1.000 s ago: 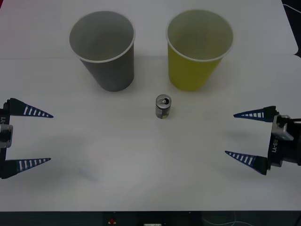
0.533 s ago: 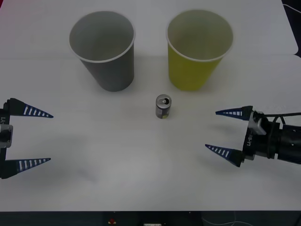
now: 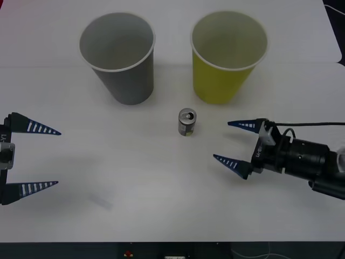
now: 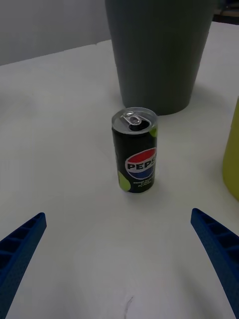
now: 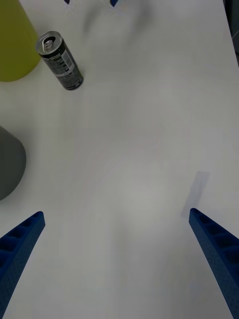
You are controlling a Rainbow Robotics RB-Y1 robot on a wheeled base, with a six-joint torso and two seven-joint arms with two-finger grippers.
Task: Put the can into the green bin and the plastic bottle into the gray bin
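One reach under way, nothing binned yet.
Now closer from the right than a second ago: right gripper (image 3: 233, 143), spread wide, near upright can (image 3: 187, 122); left gripper (image 3: 39, 157) parked, also wide; beyond, gray bin (image 3: 117, 56) and green bin (image 3: 228, 55).

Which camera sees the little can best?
The right wrist view: the can stands upright and close, its logo readable, beyond the open right claw. The front view shows it small from above; the left wrist view shows it far off and tilted.
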